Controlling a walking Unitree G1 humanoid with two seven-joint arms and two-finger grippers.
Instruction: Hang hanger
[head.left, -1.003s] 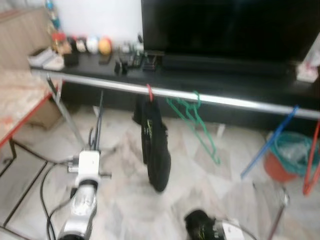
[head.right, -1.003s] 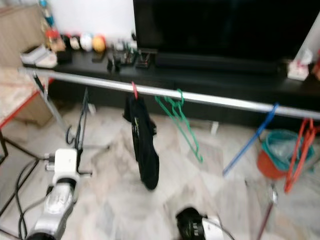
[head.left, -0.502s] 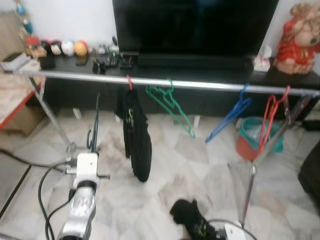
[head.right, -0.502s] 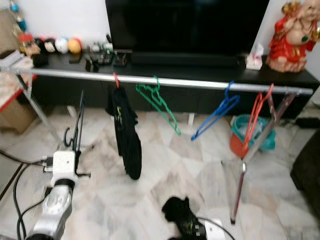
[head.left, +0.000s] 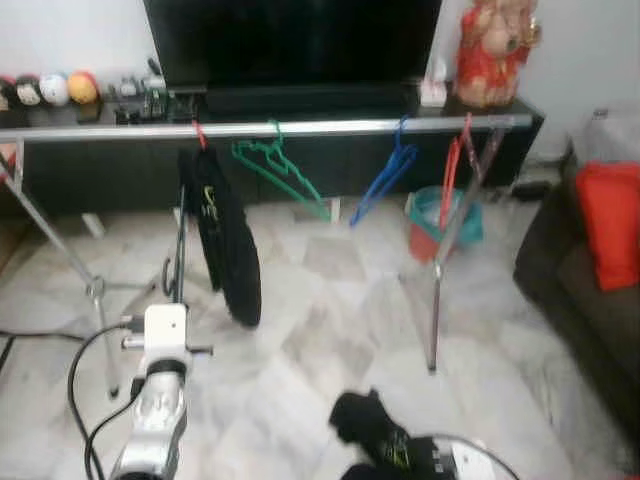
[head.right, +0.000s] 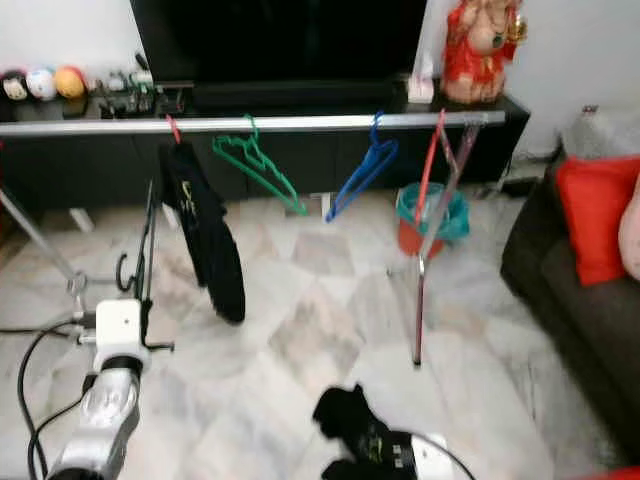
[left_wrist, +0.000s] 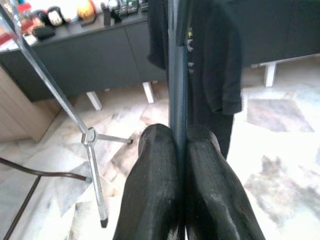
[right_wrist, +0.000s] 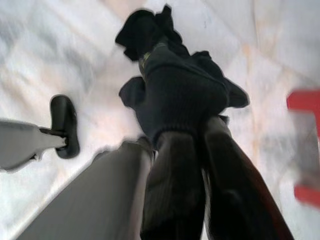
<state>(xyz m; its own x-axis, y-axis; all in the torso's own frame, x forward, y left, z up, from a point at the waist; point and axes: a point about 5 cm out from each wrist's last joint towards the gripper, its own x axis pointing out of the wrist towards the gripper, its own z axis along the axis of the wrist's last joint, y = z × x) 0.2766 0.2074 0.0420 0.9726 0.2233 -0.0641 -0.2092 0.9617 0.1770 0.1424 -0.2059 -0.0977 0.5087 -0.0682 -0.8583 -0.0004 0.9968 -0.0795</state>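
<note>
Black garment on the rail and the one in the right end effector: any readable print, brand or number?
Hanging black garment: small yellow-green mark, too blurred to read.
Black garment held in the right end effector: a yellow-green mark, unreadable.
No other legible text.

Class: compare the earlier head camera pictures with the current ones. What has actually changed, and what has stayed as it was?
The camera swung to the robot's right, bringing the red figurine and dark sofa into view; nothing on the rail moved. The left gripper stays shut on the thin dark hanger, the right gripper on the black cloth. The black garment and green hanger hang unchanged on the silver rail.
</note>
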